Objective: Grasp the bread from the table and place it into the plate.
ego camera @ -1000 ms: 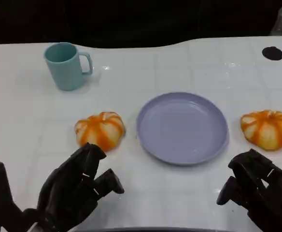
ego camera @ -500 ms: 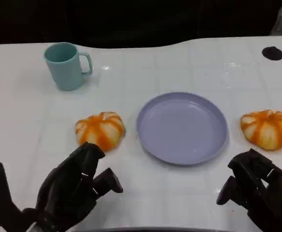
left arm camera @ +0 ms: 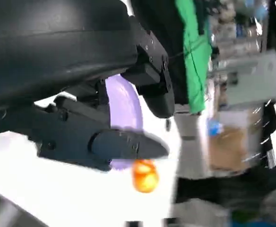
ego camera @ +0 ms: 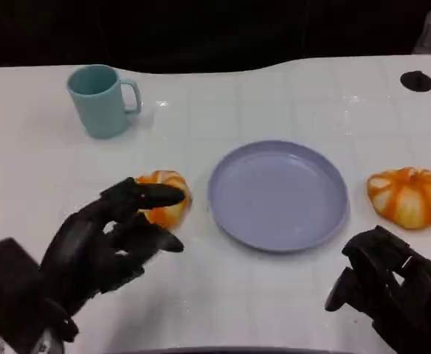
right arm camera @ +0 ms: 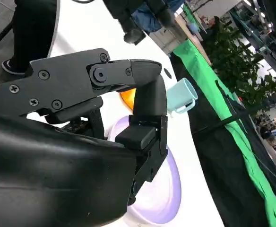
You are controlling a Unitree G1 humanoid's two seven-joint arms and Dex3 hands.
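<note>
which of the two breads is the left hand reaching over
The bread left of the plate: bread partly covered by the left hand. The other bread sits uncovered right of the plate.

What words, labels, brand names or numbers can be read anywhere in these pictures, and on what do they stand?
None can be read.
The teal mug, the purple plate and both orange-striped breads carry no print.
The left hand and right hand show no marking.
The background in the wrist views is too blurred to read.
</note>
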